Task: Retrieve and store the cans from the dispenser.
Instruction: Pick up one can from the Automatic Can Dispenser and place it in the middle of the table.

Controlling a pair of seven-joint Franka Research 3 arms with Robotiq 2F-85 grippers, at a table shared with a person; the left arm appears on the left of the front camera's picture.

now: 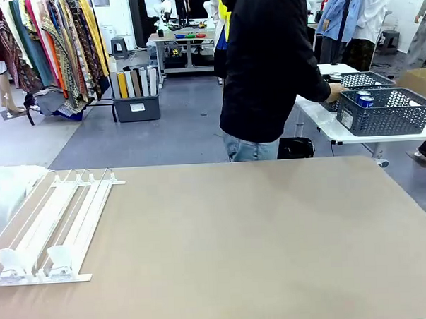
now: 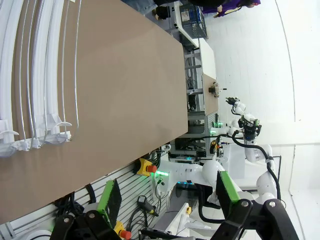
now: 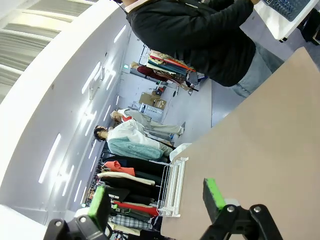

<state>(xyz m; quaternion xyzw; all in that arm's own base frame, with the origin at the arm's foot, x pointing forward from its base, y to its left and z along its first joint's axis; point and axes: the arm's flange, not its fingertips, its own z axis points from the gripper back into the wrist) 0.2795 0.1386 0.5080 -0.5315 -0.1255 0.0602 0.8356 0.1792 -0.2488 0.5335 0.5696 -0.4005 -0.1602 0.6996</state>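
The dispenser [image 1: 60, 223] is a flat white rack of thin rails at the left of the brown table, its lanes bare, with clear stoppers at the near end. It also lies at the top left of the left wrist view as the dispenser [image 2: 35, 75], and far off in the right wrist view as the dispenser [image 3: 172, 187]. Blue cans [image 1: 364, 99] stand in a grey lattice basket [image 1: 388, 116] on a side table at the far right. My left gripper [image 2: 167, 195] is open above the table's near edge. My right gripper [image 3: 155, 200] is open too, nothing between its green pads.
A person in a black jacket [image 1: 269, 65] stands beyond the table and reaches a hand into a second basket [image 1: 358, 79] on the white side table [image 1: 325, 126]. Clear plastic wrap [image 1: 6, 190] lies at the table's far left edge.
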